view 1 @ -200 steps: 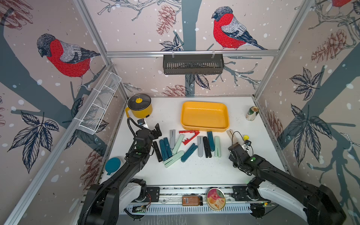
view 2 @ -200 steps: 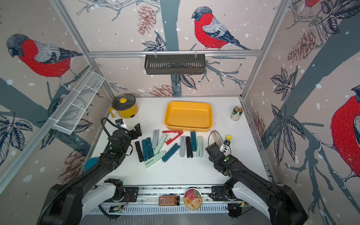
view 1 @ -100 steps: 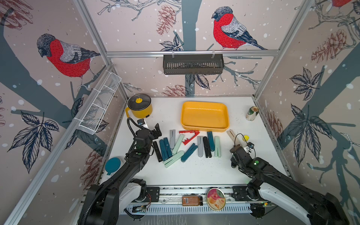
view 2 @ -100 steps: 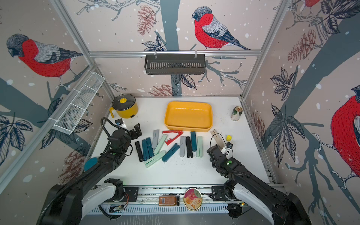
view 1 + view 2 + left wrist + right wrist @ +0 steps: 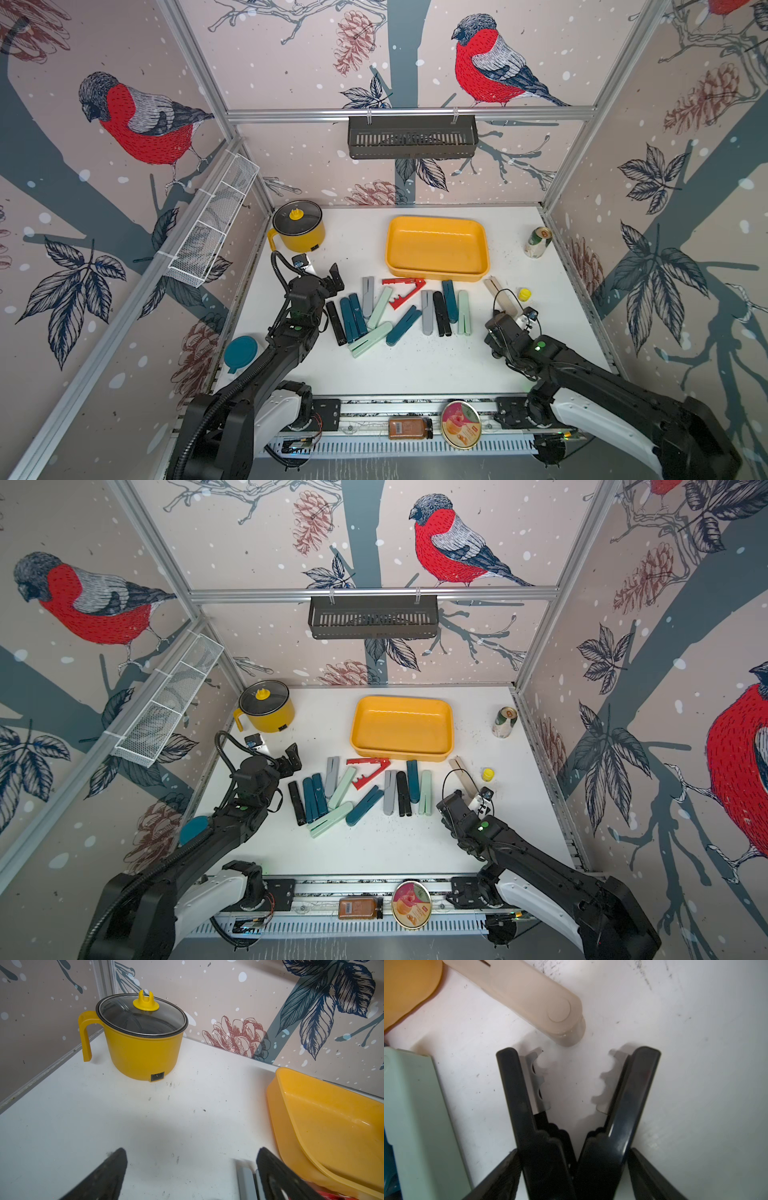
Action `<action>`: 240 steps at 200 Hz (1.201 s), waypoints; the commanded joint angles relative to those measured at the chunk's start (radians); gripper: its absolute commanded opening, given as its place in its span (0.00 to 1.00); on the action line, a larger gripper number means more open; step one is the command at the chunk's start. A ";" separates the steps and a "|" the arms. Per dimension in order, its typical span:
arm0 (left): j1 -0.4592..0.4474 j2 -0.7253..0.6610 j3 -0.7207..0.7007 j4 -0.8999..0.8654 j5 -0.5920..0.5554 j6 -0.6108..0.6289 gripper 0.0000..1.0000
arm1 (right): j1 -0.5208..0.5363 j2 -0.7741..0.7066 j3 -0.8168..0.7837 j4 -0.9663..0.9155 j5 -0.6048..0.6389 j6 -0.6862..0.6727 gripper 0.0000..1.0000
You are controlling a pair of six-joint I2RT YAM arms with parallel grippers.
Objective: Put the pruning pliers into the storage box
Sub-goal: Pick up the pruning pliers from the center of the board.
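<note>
Right claw (image 5: pixel 573 1152): low over the surface (image 5: pixel 415 374), spread wide yet set against the outer sides of both arms of the black pliers (image 5: pixel 529 1109). Apparently a grip across the handle end, likely chosen to keep the blades clear.
Black pliers: flat on the surface or barely off it, cannot tell which. Sprung into a V, with glossy dark arms and grey metal blades, scalloped notches facing inward.
Beige pliers (image 5: pixel 533 997): folded shut, just beyond the blade tips, not touching. Round pivot cap at the near end.
Mint pliers (image 5: pixel 419 1118): folded, just beside the held pair, probably close enough to snag on a lift.
Loose row (image 5: pixel 401 326): teal, mint, grey and black pliers, mostly folded, side by side or crossing, all outside the box.
Left claw (image 5: pixel 191 1157): wide, empty, hovering beside the row, seemingly waiting its turn.
Red pliers (image 5: pixel 405 289): spread in a toothed V, just before the box wall.
Storage box (image 5: pixel 436 272): yellow, shallow, with rounded corners and nothing inside. Parked behind the row, presumably for a short carry.
</note>
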 commanded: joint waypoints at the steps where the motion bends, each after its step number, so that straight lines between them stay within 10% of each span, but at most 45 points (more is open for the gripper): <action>1: 0.001 0.004 0.001 0.016 -0.013 -0.010 0.97 | -0.014 0.019 0.000 0.027 0.036 0.010 0.93; 99: 0.001 0.072 0.028 0.037 -0.015 -0.007 0.97 | -0.238 0.024 -0.008 0.124 -0.005 -0.142 0.94; 144: 0.001 0.072 0.032 0.041 -0.019 -0.011 0.97 | -0.220 0.002 -0.029 0.088 -0.083 -0.123 0.60; 240: 0.006 0.057 0.037 0.020 -0.048 -0.033 0.97 | -0.128 -0.093 0.011 -0.039 -0.090 -0.021 0.21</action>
